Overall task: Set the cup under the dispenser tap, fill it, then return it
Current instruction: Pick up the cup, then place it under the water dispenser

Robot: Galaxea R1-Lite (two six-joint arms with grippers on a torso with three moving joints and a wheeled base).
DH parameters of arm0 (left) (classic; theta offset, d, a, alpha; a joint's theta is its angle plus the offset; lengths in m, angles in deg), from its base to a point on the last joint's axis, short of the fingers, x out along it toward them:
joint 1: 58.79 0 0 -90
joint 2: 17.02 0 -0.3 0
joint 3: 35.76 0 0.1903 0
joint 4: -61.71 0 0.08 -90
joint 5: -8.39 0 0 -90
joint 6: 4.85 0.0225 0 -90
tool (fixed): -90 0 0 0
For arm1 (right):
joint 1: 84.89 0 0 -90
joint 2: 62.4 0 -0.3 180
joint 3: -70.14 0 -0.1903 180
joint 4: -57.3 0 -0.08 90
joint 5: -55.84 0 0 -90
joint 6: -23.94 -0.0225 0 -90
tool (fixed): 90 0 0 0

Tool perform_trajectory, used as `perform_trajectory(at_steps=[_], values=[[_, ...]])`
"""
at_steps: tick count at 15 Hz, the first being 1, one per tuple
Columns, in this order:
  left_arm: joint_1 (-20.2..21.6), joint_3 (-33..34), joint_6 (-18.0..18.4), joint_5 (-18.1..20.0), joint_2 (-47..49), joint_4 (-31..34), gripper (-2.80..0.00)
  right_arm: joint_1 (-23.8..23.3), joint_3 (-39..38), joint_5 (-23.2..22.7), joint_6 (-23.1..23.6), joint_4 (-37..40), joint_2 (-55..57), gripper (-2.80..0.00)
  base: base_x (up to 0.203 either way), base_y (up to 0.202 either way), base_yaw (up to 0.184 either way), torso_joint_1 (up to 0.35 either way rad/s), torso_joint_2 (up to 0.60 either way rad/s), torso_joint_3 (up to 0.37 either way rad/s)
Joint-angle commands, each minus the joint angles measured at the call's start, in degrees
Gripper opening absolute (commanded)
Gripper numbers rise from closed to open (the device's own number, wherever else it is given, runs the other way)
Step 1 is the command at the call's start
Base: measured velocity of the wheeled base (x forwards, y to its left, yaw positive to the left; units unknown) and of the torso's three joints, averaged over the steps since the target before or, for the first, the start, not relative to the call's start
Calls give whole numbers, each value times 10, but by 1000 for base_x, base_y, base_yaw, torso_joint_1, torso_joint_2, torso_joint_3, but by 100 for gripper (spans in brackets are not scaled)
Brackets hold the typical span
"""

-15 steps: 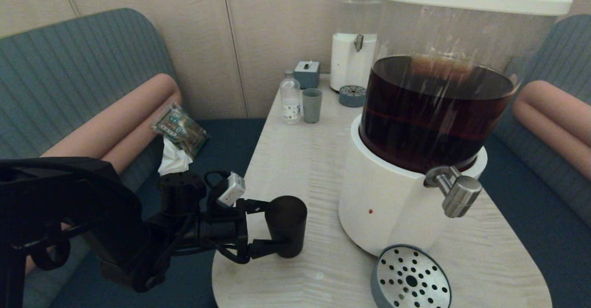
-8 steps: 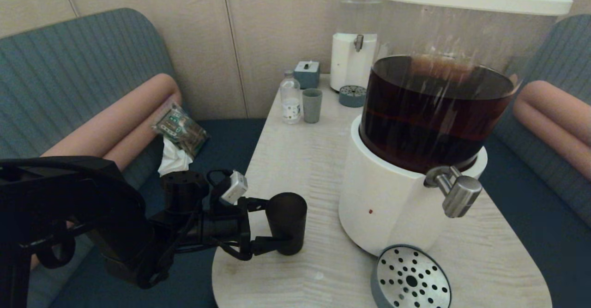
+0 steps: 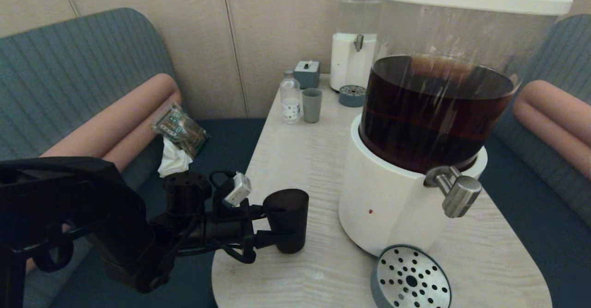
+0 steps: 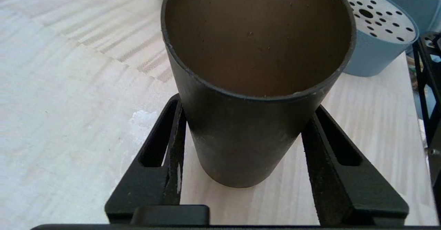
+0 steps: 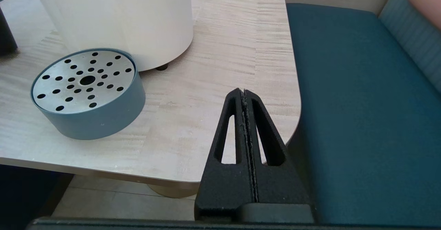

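The dark cup (image 3: 287,220) stands on the pale table (image 3: 300,160) near its front left edge, left of the white-based dispenser (image 3: 388,206). My left gripper (image 3: 273,227) reaches in from the left and is shut on the cup's lower half. In the left wrist view both fingers press the sides of the cup (image 4: 241,137), which is empty and tips slightly. The steel dispenser tap (image 3: 457,195) juts out to the right, above the perforated drip tray (image 3: 410,278). My right gripper (image 5: 244,93) is shut and empty over the table's front right corner.
At the far end of the table stand a smaller dispenser (image 3: 353,45), a pale grey-green tumbler (image 3: 311,105), a small bottle (image 3: 290,98) and a grey box (image 3: 307,73). Blue benches flank the table; a packet (image 3: 180,130) lies on the left one.
My left gripper's jaws have closed from wide open onto the cup. The cup has tipped a little, so its mouth now shows in the head view.
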Motion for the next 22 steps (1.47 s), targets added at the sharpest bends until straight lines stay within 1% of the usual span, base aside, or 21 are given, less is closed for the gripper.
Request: perform_trajectory(at_steps=[1, 5, 8, 9, 11, 12, 13, 16, 19, 22], values=[[-3, 8, -1, 2, -24, -3, -280, 0, -4, 0, 0, 0, -3, -280, 0, 0, 0, 0, 0, 0], [-4, 67, -6, 0, -105, -4, -280, 0, -4, 0, 0, 0, -3, -280, 0, 0, 0, 0, 0, 0], [-4, 94, -22, 0, -201, -5, -280, 0, -4, 0, 0, 0, -3, -280, 0, 0, 0, 0, 0, 0], [-4, 97, -34, 0, -237, -4, -280, 0, -4, 0, 0, 0, -3, -280, 0, 0, 0, 0, 0, 0], [-10, 100, -75, 1, -296, -5, -280, 0, -4, 0, 0, 0, -3, -280, 0, 0, 0, 0, 0, 0], [-26, 101, -95, 1, -318, -6, -280, 0, -4, 0, 0, 0, -3, -280, 0, 0, 0, 0, 0, 0], [-46, 100, -102, 1, -323, -7, -280, 0, -4, 0, 0, 0, -3, -280, 0, 0, 0, 0, 0, 0], [-94, 95, -101, 1, -318, -8, -280, 0, -4, 0, 0, 0, -3, -280, 0, 0, 0, 0, 0, 0], [-131, 61, -95, -3, -273, -14, -280, 0, -4, 0, 0, 0, -3, -280, 0, 0, 0, 0, 0, 0], [-172, 30, -92, -24, -225, -18, -280, 0, -4, 0, 0, 0, -3, -280, 0, 0, 0, 0, 0, 0]])
